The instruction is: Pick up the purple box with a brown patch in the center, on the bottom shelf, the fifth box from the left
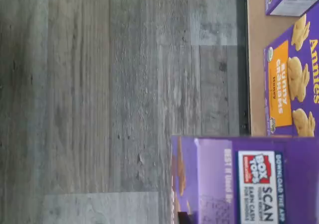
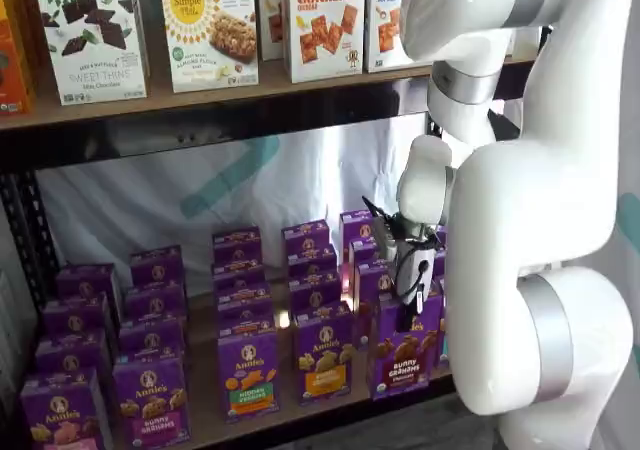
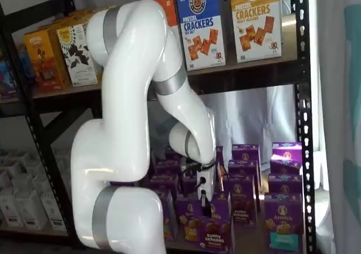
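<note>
hanging low in front of the bottom shelf (image 2: 205,420), the gripper (image 2: 405,310) pointed its black fingers (image 3: 203,200) down at the front row of purple annie's cartons. the purple box (image 2: 402,355) (brown bunny snacks at its centre, "bunny grahams" lettering below) stood at the front edge of the shelf board, toward its right end, and in both shelf views the fingers overlapped its upper part. the jaws were nearly closed; whether they pinched the top of that carton or merely sat against it could not be told from the shelf views.

the wrist view was turned on its side: a purple carton top (image 1: 249,181) with a "box tops" panel filled the near corner, very close to the camera, over grey wood-look flooring (image 1: 99,109). beside it, on the light brown board, a purple carton with an orange honey band (image 1: 294,84) faced outward at the shelf's front edge.

left of the purple box in a shelf view stood a carton with an orange lower band (image 2: 323,360), just beside it. the white arm (image 3: 130,124) bent down from above, and cracker boxes (image 2: 325,20) lined the higher board.
</note>
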`<state>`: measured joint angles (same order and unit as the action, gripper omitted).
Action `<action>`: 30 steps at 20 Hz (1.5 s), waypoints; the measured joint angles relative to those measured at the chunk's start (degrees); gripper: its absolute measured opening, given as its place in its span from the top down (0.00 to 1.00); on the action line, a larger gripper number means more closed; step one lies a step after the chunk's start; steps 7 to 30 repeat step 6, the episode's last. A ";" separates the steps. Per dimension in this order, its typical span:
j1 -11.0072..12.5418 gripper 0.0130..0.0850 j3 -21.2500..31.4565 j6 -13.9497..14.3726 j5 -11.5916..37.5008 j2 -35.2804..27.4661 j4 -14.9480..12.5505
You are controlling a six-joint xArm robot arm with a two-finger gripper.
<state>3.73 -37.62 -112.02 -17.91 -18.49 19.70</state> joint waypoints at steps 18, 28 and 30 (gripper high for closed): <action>-0.49 0.72 2.09 3.06 -1.09 3.32 -2.59; -0.49 0.72 2.09 3.06 -1.09 3.32 -2.59; -0.49 0.72 2.09 3.06 -1.09 3.32 -2.59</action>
